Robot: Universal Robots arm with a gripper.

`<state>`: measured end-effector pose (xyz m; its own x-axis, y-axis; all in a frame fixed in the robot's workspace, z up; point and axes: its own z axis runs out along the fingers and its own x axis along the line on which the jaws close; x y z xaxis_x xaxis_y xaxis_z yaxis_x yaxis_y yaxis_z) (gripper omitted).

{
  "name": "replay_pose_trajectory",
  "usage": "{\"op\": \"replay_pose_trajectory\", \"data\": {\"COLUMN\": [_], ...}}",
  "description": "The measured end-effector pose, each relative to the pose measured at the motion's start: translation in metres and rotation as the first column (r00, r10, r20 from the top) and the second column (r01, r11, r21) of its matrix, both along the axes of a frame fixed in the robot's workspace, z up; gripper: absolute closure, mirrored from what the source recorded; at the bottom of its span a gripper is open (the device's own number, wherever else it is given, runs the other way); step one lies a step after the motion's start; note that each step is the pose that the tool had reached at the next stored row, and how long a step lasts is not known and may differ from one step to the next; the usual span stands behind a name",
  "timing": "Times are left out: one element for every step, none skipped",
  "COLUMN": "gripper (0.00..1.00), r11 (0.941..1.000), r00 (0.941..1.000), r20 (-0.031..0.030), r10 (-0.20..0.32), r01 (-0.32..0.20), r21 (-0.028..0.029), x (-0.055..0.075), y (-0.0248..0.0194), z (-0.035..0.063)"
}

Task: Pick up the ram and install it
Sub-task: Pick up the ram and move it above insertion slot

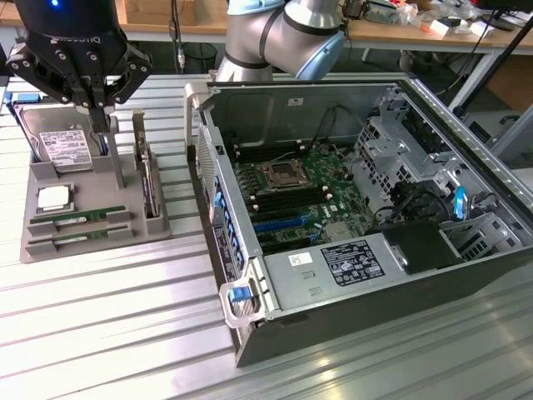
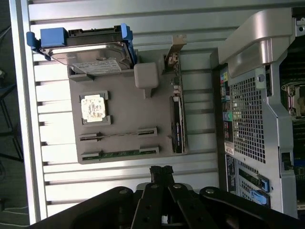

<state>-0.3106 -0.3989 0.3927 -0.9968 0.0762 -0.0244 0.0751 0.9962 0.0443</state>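
Note:
Two green ram sticks [image 1: 79, 218] [image 2: 120, 153] lie on edge in slots at the near end of a grey parts holder [image 1: 92, 187] [image 2: 126, 112], on the exterior view's left. My gripper [image 1: 98, 115] [image 2: 161, 171] hangs high above the holder's near end, by the ram slots. Its black fingers are shut together with nothing between them. In the wrist view the fingertips sit just off the holder's edge nearest the ram slots.
The holder also carries a hard drive [image 1: 62, 146], a square silver processor [image 1: 54, 198] and an upright dark expansion card [image 1: 148, 179]. An open computer case [image 1: 250, 317] lies to the exterior view's right, its motherboard [image 1: 291, 196] exposed. The table is ribbed aluminium.

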Motion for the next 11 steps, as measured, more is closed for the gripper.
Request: {"op": "replay_pose_trajectory", "data": {"gripper": [0.89,0.89,0.89,0.89,0.89,0.89,0.89,0.89,0.89,0.89,0.89], "r11": [1.0000,1.0000,1.0000,1.0000,1.0000,0.9999,0.9998,0.9996,0.9992,0.9984,0.9974], "r00": [1.0000,1.0000,1.0000,1.0000,1.0000,0.9999,0.9998,0.9996,0.9992,0.9984,0.9974], "r20": [0.0000,0.0001,0.0001,0.0001,0.0000,0.0000,0.0000,0.0001,0.0000,0.0000,0.0000], "r10": [0.000,0.000,0.001,0.003,0.008,0.015,0.021,0.030,0.041,0.056,0.072], "r01": [0.000,0.000,-0.001,-0.003,-0.008,-0.015,-0.021,-0.030,-0.041,-0.056,-0.072], "r21": [0.0000,0.0000,0.0000,0.0000,0.0000,0.0000,0.0000,0.0000,0.0000,0.0000,0.0000], "x": [0.0000,0.0000,0.0000,0.0000,0.0000,0.0000,0.0000,0.0000,0.0000,0.0000,0.0000], "y": [0.0000,0.0000,0.0000,0.0000,0.0000,0.0000,0.0000,0.0000,0.0000,0.0000,0.0000], "z": [0.0000,0.0000,0.0000,0.0000,0.0000,0.0000,0.0000,0.0000,0.0000,0.0000,0.0000]}}
